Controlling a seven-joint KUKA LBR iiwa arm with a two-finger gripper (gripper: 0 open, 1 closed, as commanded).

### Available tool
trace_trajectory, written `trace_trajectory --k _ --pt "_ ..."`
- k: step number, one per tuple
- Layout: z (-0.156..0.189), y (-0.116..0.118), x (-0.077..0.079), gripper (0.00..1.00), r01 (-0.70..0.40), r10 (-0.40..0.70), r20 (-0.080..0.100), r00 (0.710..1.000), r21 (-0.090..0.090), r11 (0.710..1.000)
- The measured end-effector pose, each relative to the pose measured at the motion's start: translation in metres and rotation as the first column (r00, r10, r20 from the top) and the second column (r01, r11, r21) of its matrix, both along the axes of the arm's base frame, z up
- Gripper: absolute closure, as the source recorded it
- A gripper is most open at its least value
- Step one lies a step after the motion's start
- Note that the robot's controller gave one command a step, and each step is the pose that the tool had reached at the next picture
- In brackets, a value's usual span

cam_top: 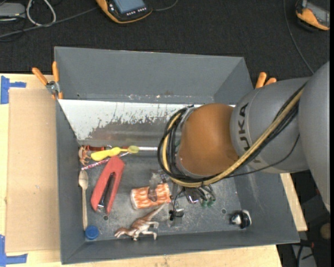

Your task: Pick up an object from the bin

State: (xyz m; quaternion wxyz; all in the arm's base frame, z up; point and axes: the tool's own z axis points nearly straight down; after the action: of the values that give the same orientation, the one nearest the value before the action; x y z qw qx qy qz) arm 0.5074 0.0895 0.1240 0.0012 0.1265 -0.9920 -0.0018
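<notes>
Toy [149,196] striped orange and white lies mid-bin near the front wall, just beside my tool [177,207]; whether that is open I cannot tell. I judge this the approach: next, centre over it. The bin [100,132] floor is scuffed metal, and a plastic animal [138,230] and red stapler [107,185] crowd close.

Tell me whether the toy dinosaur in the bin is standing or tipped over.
Tipped over: the toy dinosaur lies on its side on the bin floor, its profile facing up.
</notes>
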Motion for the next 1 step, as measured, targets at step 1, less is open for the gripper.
trace_trajectory --k 1 --pt "-0.0201 0.0068 0.011 0.0 -0.003 0.003 0.006 1.0 0.004 1.0"
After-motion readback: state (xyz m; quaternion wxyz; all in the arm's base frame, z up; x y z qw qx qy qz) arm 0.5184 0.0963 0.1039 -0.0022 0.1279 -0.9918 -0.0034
